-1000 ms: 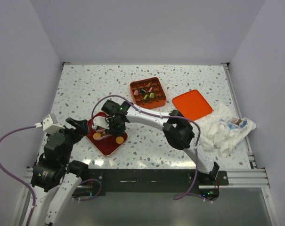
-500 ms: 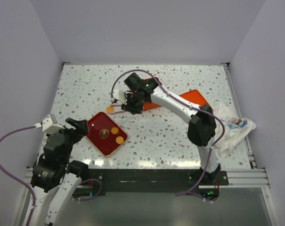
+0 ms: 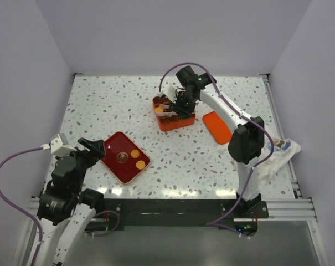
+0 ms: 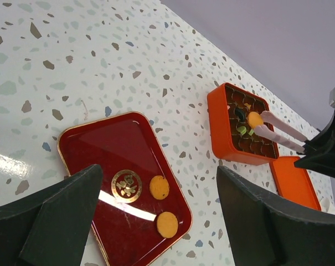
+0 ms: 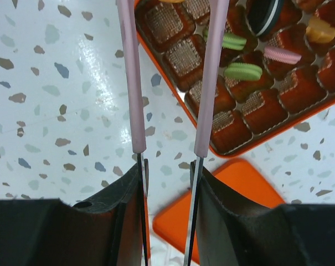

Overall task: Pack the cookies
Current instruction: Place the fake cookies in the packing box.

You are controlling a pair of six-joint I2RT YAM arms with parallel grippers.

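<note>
The right gripper [image 5: 168,166] is pressed onto the handles of a pair of pink tongs [image 5: 211,83]. The tong tips pinch one orange cookie [image 4: 255,119]. The long axis of the tongs runs from the gripper leftward, so the held cookie hangs over the left part of the orange box [image 4: 217,130]. The exact compartment below it cannot be told. Several compartments already hold cookies, among them a green one [image 5: 243,71].

The release is judged to need a straight descent, since the cookie already lies above the box. The orange lid [image 4: 292,180] lies just right of the box.

The left gripper [image 4: 157,173] is spread wide and holds nothing. It hovers over the red tray [image 4: 95,147], near and left. Two orange cookies [image 4: 159,187] remain there, on the tray's right side.
</note>
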